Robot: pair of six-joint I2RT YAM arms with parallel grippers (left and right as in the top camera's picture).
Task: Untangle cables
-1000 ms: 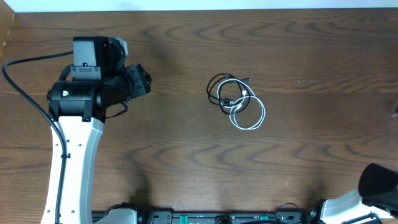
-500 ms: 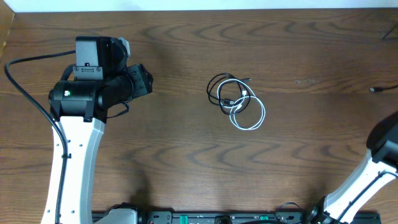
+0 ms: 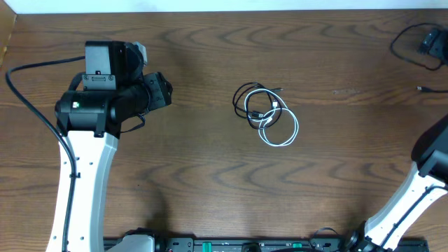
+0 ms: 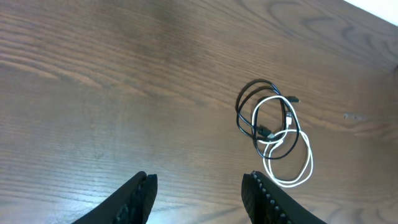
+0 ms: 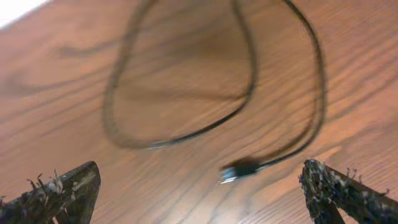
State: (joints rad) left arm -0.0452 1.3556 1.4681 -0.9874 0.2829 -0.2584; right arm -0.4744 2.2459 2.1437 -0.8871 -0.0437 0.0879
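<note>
A tangle of cables lies mid-table: black loops (image 3: 247, 102) crossed with a white loop (image 3: 281, 131). The left wrist view shows the black cable (image 4: 252, 112) and the white cable (image 4: 292, 168) ahead and to the right of my left gripper (image 4: 200, 177), which is open and empty. My left gripper (image 3: 164, 91) stays well to the left of the tangle. A separate black cable (image 3: 409, 43) lies at the far right back. In the right wrist view its blurred loop (image 5: 186, 81) and plug end (image 5: 239, 170) rest on the table. My right gripper (image 5: 199, 165) stands wide open over it.
The right arm (image 3: 430, 157) enters at the right edge. A thick black lead (image 3: 28, 91) runs from the left arm. The table's back edge (image 3: 224, 8) meets a white surface. A small plug end (image 3: 422, 89) lies near the right edge.
My right gripper has opened and let go of the separate black cable, which now lies at the far right back. The right arm has come further into view. The left arm has barely moved.
</note>
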